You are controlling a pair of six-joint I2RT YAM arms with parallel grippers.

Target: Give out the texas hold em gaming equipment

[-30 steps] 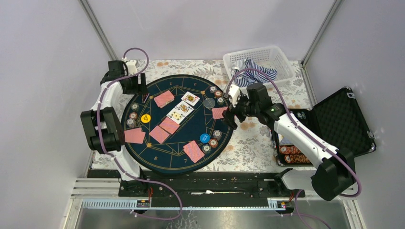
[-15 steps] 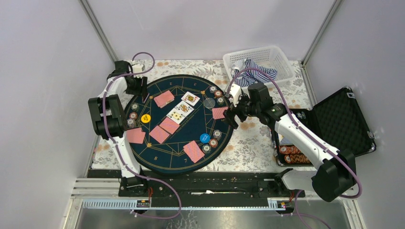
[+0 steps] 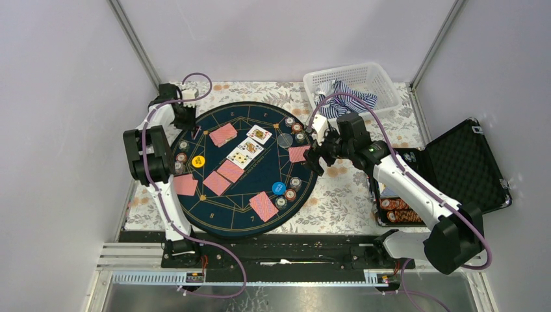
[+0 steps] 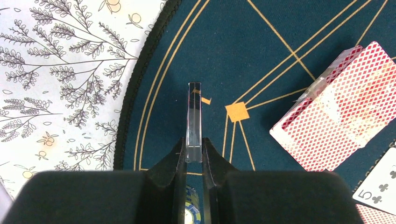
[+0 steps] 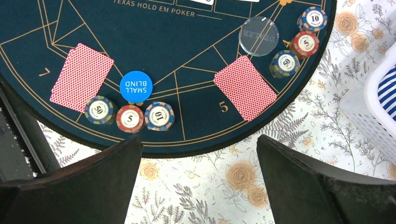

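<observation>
Left gripper [image 4: 194,150] pinches a thin clear plastic piece [image 4: 194,112], held edge-on above the navy mat [image 4: 261,51] at its 10 o'clock rim. Right gripper [image 5: 198,142] hangs with jaws spread wide, holding nothing, over the 3 o'clock rim, near a face-down card [image 5: 243,93]. Chip stacks [image 5: 130,116] sit along the mat's edge.

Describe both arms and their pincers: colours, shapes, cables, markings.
Left arm and right arm: white links, bulky black joints, a purple cable looping along each. A green light shows on the right arm. Left pincer and right pincer are plain black, without markings.
</observation>
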